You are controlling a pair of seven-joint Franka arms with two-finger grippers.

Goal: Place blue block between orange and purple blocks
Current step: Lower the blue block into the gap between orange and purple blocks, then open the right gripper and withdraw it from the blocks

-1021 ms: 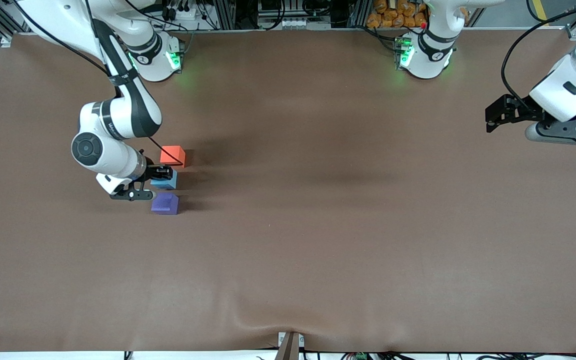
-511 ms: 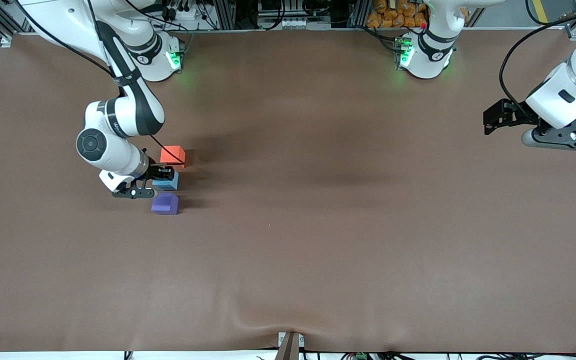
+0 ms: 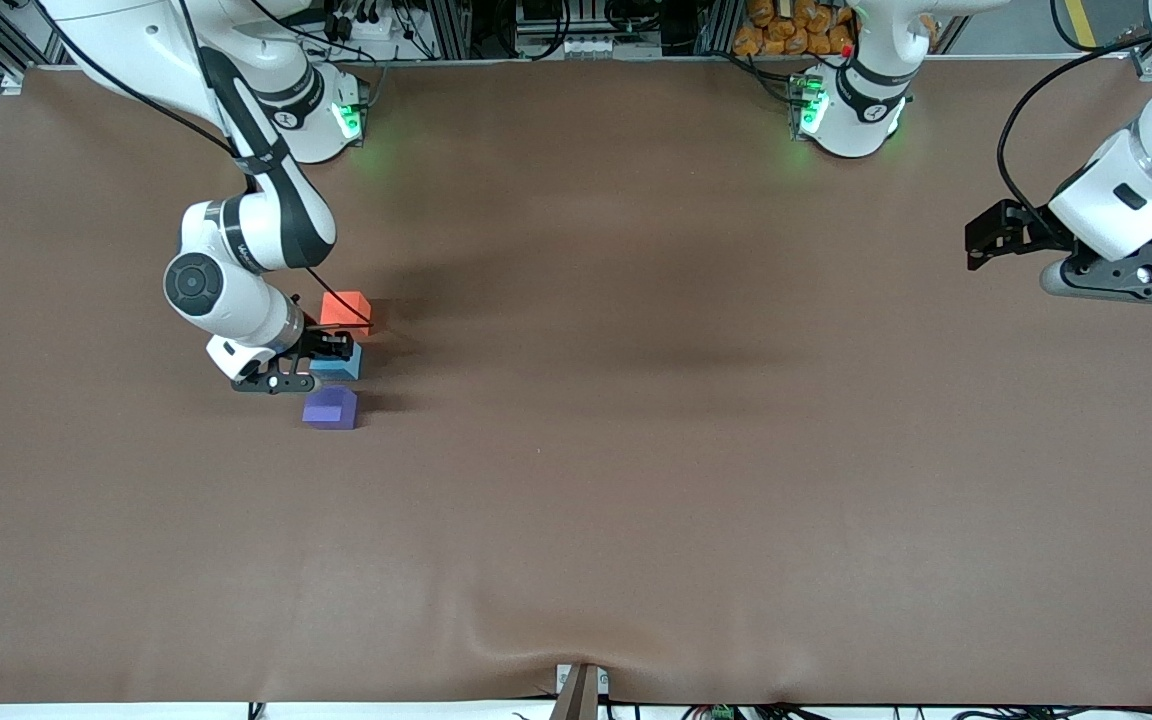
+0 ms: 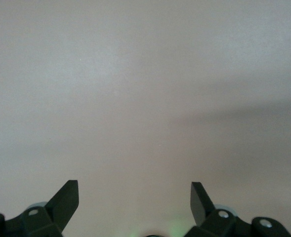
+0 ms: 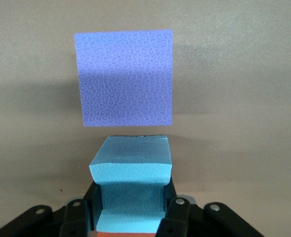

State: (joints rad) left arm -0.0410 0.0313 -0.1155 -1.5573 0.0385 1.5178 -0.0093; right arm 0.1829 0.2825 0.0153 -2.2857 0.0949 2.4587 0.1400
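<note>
Between orange block (image 3: 345, 308) and purple block (image 3: 330, 408), blue block (image 3: 339, 364)

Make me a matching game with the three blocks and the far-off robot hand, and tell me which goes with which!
Things:
1. blue block
2. orange block
3. purple block
4. left gripper

Descriptions:
A. nearest the front camera of the three blocks
B. open, with nothing in it, waiting over bare table at the left arm's end
C. held between the right gripper's fingers
D. farthest from the front camera of the three blocks

Pairs: 1-C, 2-D, 3-A, 4-B
</note>
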